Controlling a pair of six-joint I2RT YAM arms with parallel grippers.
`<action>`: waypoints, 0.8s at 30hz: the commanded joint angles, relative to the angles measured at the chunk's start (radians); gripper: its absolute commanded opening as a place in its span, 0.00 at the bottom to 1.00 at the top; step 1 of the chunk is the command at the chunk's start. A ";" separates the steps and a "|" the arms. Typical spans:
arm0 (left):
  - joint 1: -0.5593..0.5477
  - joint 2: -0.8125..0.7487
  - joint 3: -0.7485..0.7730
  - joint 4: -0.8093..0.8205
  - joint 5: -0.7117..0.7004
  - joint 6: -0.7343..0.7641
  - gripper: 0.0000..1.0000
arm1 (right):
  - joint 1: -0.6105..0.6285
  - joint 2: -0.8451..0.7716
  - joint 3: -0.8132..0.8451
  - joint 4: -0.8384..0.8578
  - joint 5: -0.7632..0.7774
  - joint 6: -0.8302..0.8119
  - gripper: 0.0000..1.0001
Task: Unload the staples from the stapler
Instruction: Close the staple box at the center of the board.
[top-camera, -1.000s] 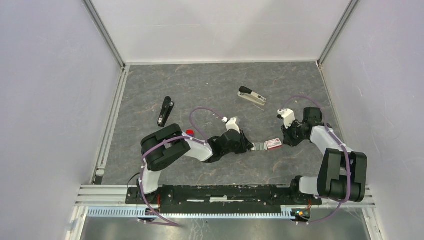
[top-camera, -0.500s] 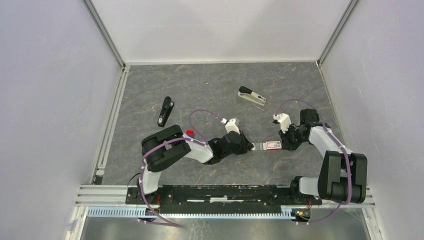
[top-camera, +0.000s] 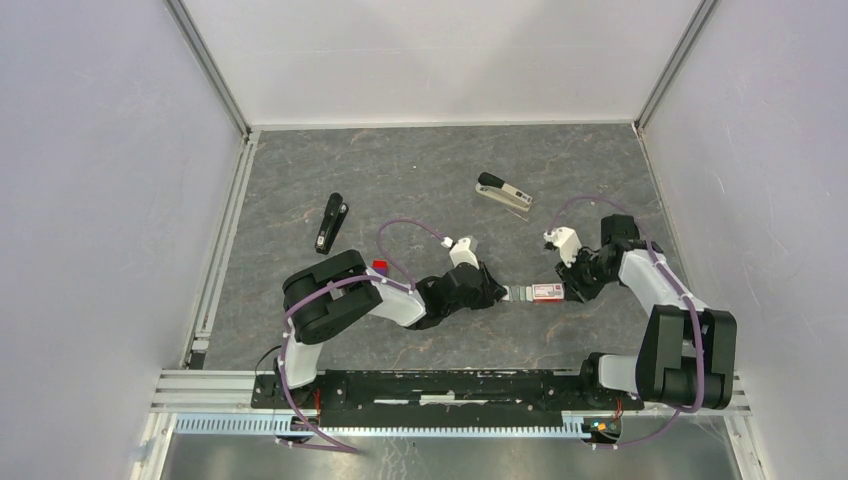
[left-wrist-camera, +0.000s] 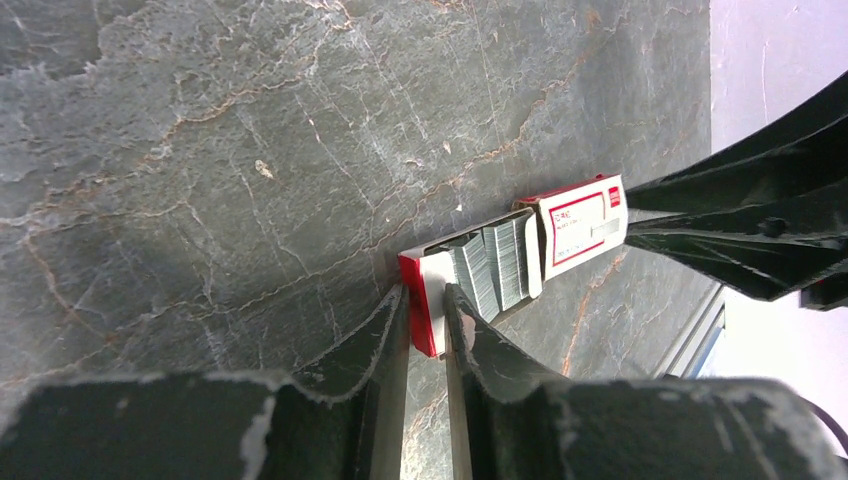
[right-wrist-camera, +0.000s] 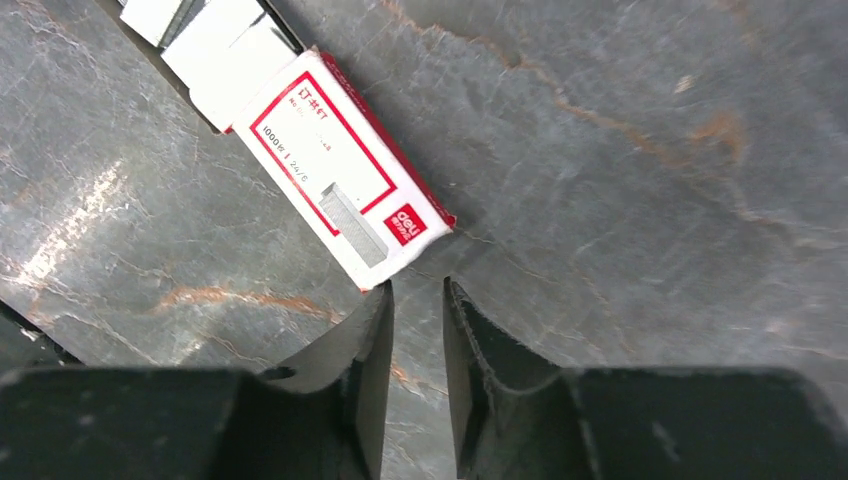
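Note:
The black stapler (top-camera: 503, 193) with its silver base lies closed at the back of the table, far from both grippers. A red-and-white staple box (top-camera: 546, 291) lies between the arms, its inner tray (left-wrist-camera: 490, 265) slid partly out and showing rows of staples. My left gripper (left-wrist-camera: 425, 300) is shut on the tray's red-and-white end wall. My right gripper (right-wrist-camera: 418, 290) sits at the far end of the box sleeve (right-wrist-camera: 335, 185). Its jaws stand a narrow gap apart with nothing between them, and its left fingertip touches the sleeve's corner.
A slim black bar (top-camera: 331, 222) lies at the left of the grey marbled tabletop. White walls enclose the table on three sides, with a metal rail (top-camera: 225, 230) along the left edge. The right gripper's black fingers (left-wrist-camera: 740, 230) show in the left wrist view.
My right gripper has swung in and down to the sleeve end of the box. The box has straightened in line with the left gripper, which keeps hold of the tray.

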 joint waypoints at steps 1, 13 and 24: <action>-0.003 -0.021 -0.021 0.027 -0.034 -0.008 0.27 | 0.003 -0.055 0.102 -0.056 -0.013 -0.117 0.34; -0.003 -0.029 -0.039 0.048 -0.025 -0.003 0.28 | 0.005 0.070 0.201 -0.334 -0.212 -0.733 0.89; -0.004 -0.030 -0.045 0.062 -0.011 -0.001 0.29 | 0.013 0.208 0.204 -0.317 -0.298 -1.014 0.98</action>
